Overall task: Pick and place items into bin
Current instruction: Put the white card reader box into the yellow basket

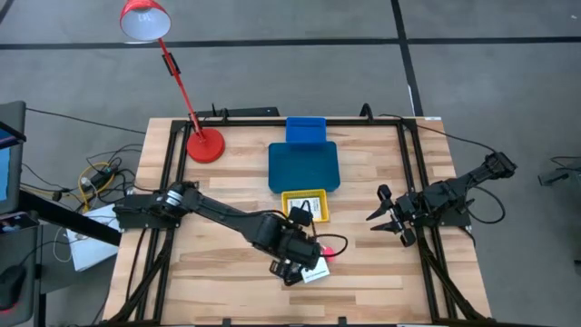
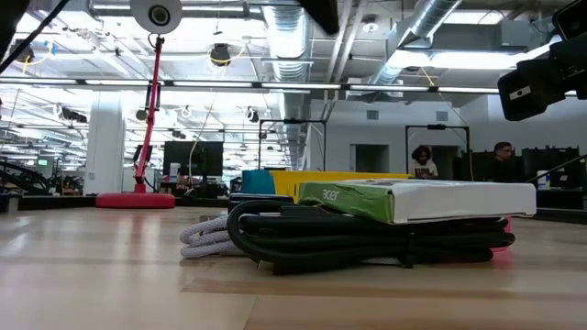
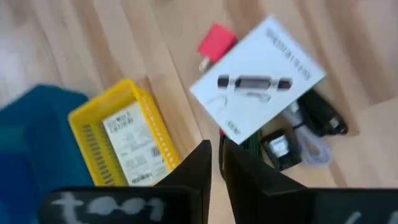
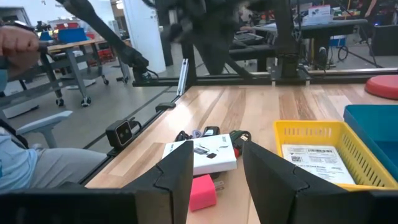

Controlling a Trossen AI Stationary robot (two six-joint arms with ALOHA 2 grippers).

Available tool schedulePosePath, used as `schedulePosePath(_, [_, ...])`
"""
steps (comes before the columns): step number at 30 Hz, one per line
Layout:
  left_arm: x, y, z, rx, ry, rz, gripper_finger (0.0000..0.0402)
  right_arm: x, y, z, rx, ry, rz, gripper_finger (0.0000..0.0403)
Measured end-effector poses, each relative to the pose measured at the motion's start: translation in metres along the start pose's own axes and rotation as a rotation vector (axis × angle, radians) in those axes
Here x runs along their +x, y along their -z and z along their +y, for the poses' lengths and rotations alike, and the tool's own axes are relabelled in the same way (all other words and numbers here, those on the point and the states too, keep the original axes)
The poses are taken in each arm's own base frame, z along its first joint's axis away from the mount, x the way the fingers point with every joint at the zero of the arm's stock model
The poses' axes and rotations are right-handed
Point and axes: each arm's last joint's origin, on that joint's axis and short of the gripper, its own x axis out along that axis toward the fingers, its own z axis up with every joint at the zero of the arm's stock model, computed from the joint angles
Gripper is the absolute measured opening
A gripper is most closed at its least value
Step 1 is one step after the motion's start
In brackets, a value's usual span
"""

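Left gripper (image 3: pixel 214 163) jaws narrow, empty | white box (image 3: pixel 258 78) just beyond jaws

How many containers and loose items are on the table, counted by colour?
Blue bin: 1
Yellow basket: 1
White box: 1
Pink-red piece: 1
Black cable bundle: 1
Card in the yellow basket: 1
Teal bin: 1
Grey-white cable: 1
Green cable bundle: 1
Small black device: 1
Total: 10
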Motion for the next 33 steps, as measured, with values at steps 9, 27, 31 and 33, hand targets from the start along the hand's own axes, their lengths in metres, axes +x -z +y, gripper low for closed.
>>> schedulePosePath(9, [-0.046, 0.018, 0.004, -0.03, 0.075, -0.353, 0.0032, 0.0, 0.0, 0.0, 0.0, 0.0, 0.0, 0.0133])
schedulePosePath(27, [0.006, 0.187, -0.05, -0.372, 0.0, -1.003, 0.0031, 0.0, 0.0, 0.0, 0.0, 0.0, 0.0, 0.0133])
schedulePosePath(31, [0.02, 0.215, -0.06, -0.453, -0.065, -1.105, 0.0031, 0.0, 0.0, 0.0, 0.0, -0.001, 0.0, 0.0133])
schedulePosePath(33, [0.024, 0.225, -0.061, -0.487, -0.092, -1.136, 0.0031, 0.0, 0.0, 0.0, 0.0, 0.0, 0.0, 0.0134])
